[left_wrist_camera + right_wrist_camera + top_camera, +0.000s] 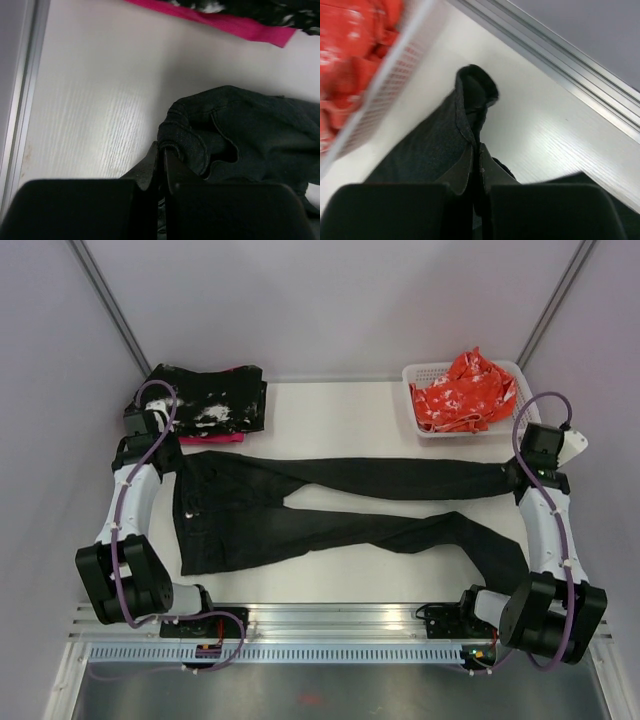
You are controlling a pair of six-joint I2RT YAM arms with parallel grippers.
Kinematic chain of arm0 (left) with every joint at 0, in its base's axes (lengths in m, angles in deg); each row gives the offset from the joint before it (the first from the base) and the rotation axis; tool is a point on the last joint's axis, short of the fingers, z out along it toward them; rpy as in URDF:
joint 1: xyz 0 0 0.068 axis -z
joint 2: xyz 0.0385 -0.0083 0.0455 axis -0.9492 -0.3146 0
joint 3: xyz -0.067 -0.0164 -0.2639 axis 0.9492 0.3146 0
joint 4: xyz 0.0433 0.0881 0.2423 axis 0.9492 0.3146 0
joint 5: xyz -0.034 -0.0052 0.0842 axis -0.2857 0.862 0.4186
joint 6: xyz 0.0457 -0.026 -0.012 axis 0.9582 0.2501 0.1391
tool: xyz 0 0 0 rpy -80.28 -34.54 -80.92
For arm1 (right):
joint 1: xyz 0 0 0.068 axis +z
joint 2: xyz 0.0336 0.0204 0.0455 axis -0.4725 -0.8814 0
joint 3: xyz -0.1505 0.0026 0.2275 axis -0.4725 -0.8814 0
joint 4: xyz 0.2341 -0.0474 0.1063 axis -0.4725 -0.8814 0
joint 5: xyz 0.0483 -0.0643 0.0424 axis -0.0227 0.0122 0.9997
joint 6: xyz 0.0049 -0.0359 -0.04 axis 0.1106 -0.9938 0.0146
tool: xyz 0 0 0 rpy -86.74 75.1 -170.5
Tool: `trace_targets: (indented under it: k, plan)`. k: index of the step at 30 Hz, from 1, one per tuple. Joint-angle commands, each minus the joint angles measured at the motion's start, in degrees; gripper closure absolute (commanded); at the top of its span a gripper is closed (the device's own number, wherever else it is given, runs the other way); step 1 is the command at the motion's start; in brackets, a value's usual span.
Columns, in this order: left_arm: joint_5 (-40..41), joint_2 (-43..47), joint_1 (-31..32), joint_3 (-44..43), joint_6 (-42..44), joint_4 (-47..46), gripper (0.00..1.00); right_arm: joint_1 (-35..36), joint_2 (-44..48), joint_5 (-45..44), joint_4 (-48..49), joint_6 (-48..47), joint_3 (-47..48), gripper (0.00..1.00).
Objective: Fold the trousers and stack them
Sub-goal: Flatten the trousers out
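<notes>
The trousers (330, 505) are plain solid black, with no pattern. The desk (350, 405) under them is white with a faint pale wood grain. Beyond the trousers' waist end lies a black cloth (205, 390) speckled with white, over a bright pink cloth (212, 438). Beyond their leg end, a white mesh basket (412, 375) holds an orange-red cloth (465, 390) with small white print. The left arm (130, 505) and the right arm (548, 525) are white and black, with purple cables (122, 540).

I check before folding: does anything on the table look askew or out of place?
Yes. The trousers lie unevenly: the far leg runs straight to the right tool, shut on its hem, but the near leg slants toward the near right edge, so the legs splay apart. The left tool is shut on the waist corner.
</notes>
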Motion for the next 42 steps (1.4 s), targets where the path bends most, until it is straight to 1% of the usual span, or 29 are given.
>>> trace_targets:
  k: [1, 2, 3, 5, 6, 7, 8, 9, 10, 11, 12, 13, 14, 15, 16, 18, 19, 20, 23, 25, 28, 29, 31, 33, 35, 36, 38, 39, 42]
  plan:
    - [-9.8, 3.9, -0.4, 1.3, 5.9, -9.4, 0.98, -0.3, 0.3, 7.4, -7.0, 2.0, 9.8, 1.00]
    - [-10.1, 5.1, -0.5, 3.5, 6.2, -13.0, 0.98, -0.3, 1.0, 9.1, -11.6, 3.1, 11.2, 1.00]
    - [-13.0, 6.5, -0.4, 5.0, 8.7, -15.2, 0.98, -0.3, 1.6, 9.7, -13.8, 4.3, 12.9, 1.00]
    - [-13.4, 10.8, -0.4, 7.4, 9.7, -18.9, 0.98, -0.3, 3.2, 7.4, -19.3, 6.8, 14.5, 1.00]
    - [-13.1, 11.8, -0.4, 8.1, 10.1, -19.4, 0.98, -0.3, 4.9, 4.8, -24.8, 7.6, 15.3, 1.00]
    - [-13.8, 12.6, -0.4, 8.2, 11.3, -19.4, 0.98, -0.3, 5.9, 4.2, -27.4, 8.6, 16.7, 1.00]
    - [-14.2, 13.8, -0.5, 7.9, 11.8, -18.9, 0.98, -0.2, 6.8, 3.4, -30.7, 9.9, 17.9, 1.00]
    - [-14.6, 13.9, -0.4, 7.0, 11.5, -18.0, 0.98, 0.6, 6.5, -0.2, -39.4, 12.4, 20.3, 1.00]
    - [-14.8, 13.9, -0.4, 6.3, 10.6, -16.0, 0.98, 0.9, 6.1, 0.2, -42.1, 15.6, 21.1, 1.00]
    - [-14.6, 13.6, -0.4, 5.6, 9.4, -15.0, 0.98, 0.9, 4.8, 0.0, -45.1, 16.8, 22.3, 1.00]
    - [-14.4, 13.2, -0.5, 4.0, 6.8, -13.9, 0.98, 0.9, 3.9, -0.7, -50.6, 18.0, 26.0, 1.00]
    - [-14.4, 12.8, -0.4, 3.0, 5.6, -11.0, 0.98, 0.2, 3.0, -1.7, -53.1, 18.8, 28.3, 1.00]
    - [-14.0, 11.7, -0.4, 0.9, 4.0, -9.1, 0.98, -0.2, 1.1, -2.2, -57.9, 20.6, 34.0, 1.00]
    - [-13.4, 11.2, -0.4, 0.3, 3.7, -7.5, 0.98, -1.6, 0.2, -0.4, -59.0, 21.2, 36.6, 1.00]
    - [-12.3, 11.0, -0.4, 0.0, 3.6, -5.9, 0.98, -2.7, -0.2, 2.1, -59.0, 20.5, 38.6, 1.00]
    - [-9.8, 11.3, -0.4, 0.5, 1.8, -5.9, 0.98, -4.3, -1.8, 5.8, -57.8, 23.9, 42.2, 1.00]
    - [-9.6, 11.3, -0.4, 0.9, 1.6, -6.7, 0.98, -4.8, -4.0, 6.4, -56.8, 25.1, 42.7, 1.00]
    - [-9.9, 10.9, -0.4, 1.7, 1.3, -7.1, 0.98, -5.0, -5.1, 6.5, -51.9, 25.2, 41.5, 1.00]
    - [-12.2, 8.6, -0.5, 2.2, 0.5, -7.7, 0.98, -7.1, -11.9, 5.3, -47.1, 27.5, 39.5, 1.00]
    - [-12.6, 7.4, -0.5, 2.9, 0.3, -8.5, 0.98, -8.1, -16.8, 4.3, -43.3, 27.4, 38.2, 1.00]
    - [-10.3, 6.7, -0.4, 4.1, 1.0, -9.5, 0.98, -9.4, -22.0, 3.4, -41.4, 27.8, 36.9, 1.00]
    - [-8.4, 6.6, -0.4, 4.4, 1.8, -9.6, 0.98, -10.5, -23.1, 4.3, -41.2, 27.7, 36.6, 1.00]
    - [-7.1, 6.0, -0.5, 4.6, 2.4, -9.7, 0.98, -10.7, -25.2, 3.1, -40.8, 27.5, 36.7, 1.00]
    - [-6.3, 4.9, -0.4, 4.8, 2.6, -9.9, 0.98, -10.8, -26.3, 0.4, -37.3, 25.7, 36.8, 1.00]
    - [-6.5, 3.8, -0.5, 5.1, 2.5, -10.1, 0.98, -10.8, -26.5, 0.9, -33.8, 22.8, 36.2, 1.00]
    - [-6.8, 2.9, -0.6, 5.8, 2.5, -10.5, 0.98, -10.8, -26.2, 1.7, -29.6, 19.4, 35.7, 1.00]
    - [-8.7, 2.3, -0.6, 7.0, 2.5, -11.4, 0.98, -10.8, -25.3, 5.9, -25.2, 15.8, 33.5, 1.00]
    - [-9.2, 2.2, -0.6, 7.8, 2.5, -12.7, 0.98, -10.8, -24.2, 7.7, -20.4, 12.6, 32.5, 1.00]
    - [-10.1, 1.7, -0.6, 7.6, 1.8, -13.1, 0.98, -10.7, -23.3, 11.5, -10.9, 7.7, 27.4, 1.00]
